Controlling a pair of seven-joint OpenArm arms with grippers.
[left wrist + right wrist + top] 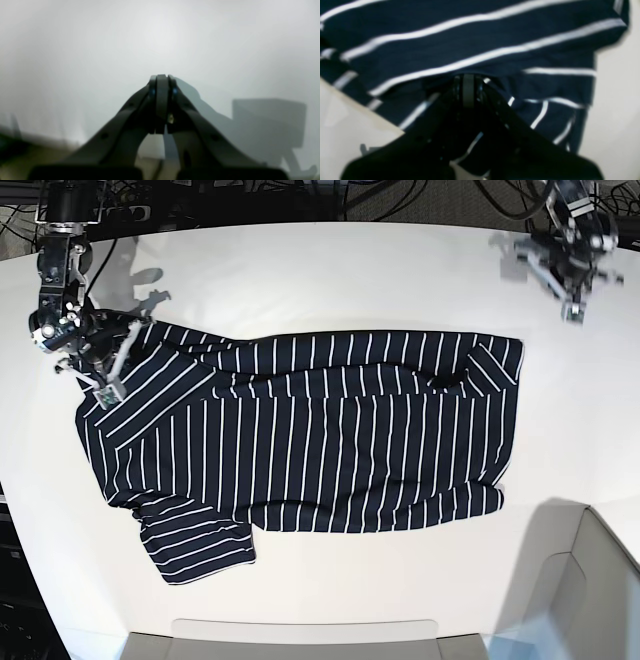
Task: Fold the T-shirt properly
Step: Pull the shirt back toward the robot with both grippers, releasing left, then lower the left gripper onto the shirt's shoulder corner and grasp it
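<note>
The T-shirt (pixel 320 430) is dark navy with thin white stripes. It lies spread across the white table (pixel 330 270), with one short sleeve at the front left (pixel 195 545). My right gripper (pixel 108 385) is at the shirt's far left corner. In the right wrist view its jaws (pixel 468 78) are together at a fold of the striped cloth (pixel 470 42), pinching the fabric. My left gripper (pixel 572 310) is over bare table at the far right, apart from the shirt. In the left wrist view it (pixel 162 78) is shut and empty.
A grey tray edge (pixel 300 632) runs along the table's front. A pale box (pixel 585 580) stands at the front right corner. Cables lie behind the table's back edge (pixel 250 195). The left wrist view is blurred.
</note>
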